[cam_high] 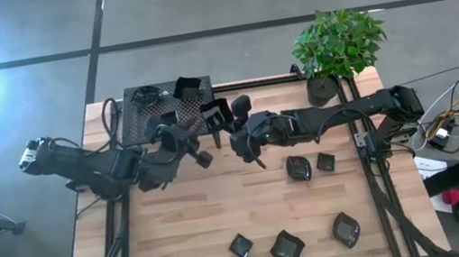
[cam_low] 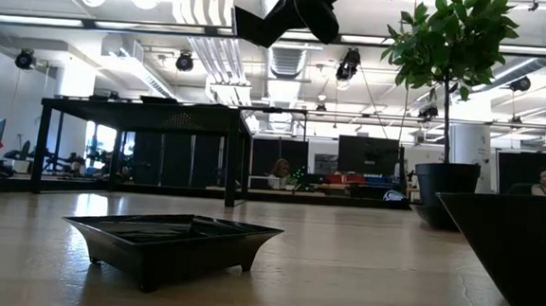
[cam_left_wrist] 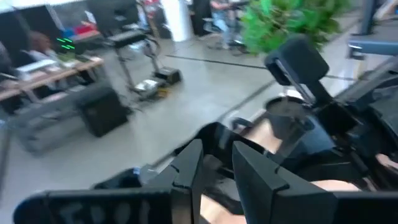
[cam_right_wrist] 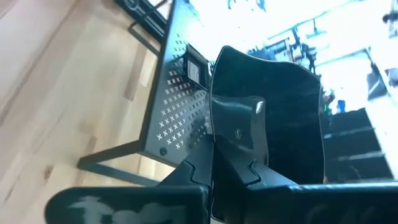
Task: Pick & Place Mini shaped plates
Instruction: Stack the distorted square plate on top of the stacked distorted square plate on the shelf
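Observation:
My right gripper is shut on a black mini plate, held in the air at the right end of the perforated black stand. The low view shows this plate high above the table. More plates sit on the stand's top. Several others rest on their bases on the wood: two at mid right and three near the front edge. My left gripper hangs open and empty in front of the stand, to the left of the held plate. My right gripper pinches one side wall of the plate between its two fingers, with one finger lying on the glossy inner face and the other behind it. The fingers reach in from the table's right, slanting slightly down. The plate stands on edge, lifted clear of table and stand.
A potted plant stands at the far right corner. In the low view one plate sits near the camera and another dark one fills the right edge. Bare wood lies between the stand and the front plates.

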Controlling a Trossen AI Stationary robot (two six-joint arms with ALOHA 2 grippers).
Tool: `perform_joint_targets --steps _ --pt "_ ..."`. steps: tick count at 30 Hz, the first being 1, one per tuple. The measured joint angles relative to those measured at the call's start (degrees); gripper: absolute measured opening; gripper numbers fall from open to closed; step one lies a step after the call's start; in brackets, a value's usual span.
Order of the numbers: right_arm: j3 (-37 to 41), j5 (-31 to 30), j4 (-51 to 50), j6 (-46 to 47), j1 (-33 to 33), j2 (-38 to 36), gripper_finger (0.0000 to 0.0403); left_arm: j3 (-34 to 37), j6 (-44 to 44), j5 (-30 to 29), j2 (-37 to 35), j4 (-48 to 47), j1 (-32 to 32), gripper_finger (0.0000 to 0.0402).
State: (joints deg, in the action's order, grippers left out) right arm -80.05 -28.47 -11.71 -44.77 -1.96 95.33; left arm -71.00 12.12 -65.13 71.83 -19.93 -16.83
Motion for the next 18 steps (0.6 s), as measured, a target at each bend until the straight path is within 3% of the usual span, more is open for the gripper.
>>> perform_joint_targets --steps 4,11,18 --pt "0.04 -0.04 -0.05 -4.22 -0.21 0.04 0.0008 0.0 2.56 4.71 0.0 -0.58 0.54 0.0084" --pt "0.09 -6.48 0.0 -8.21 -0.33 0.11 0.0008 0.0 8.47 1.98 -0.04 -4.43 0.73 0.0084" --pt "0.11 -6.67 0.13 -11.84 -0.58 0.12 0.0008 0.17 11.97 1.8 0.34 -5.56 1.52 0.0084"
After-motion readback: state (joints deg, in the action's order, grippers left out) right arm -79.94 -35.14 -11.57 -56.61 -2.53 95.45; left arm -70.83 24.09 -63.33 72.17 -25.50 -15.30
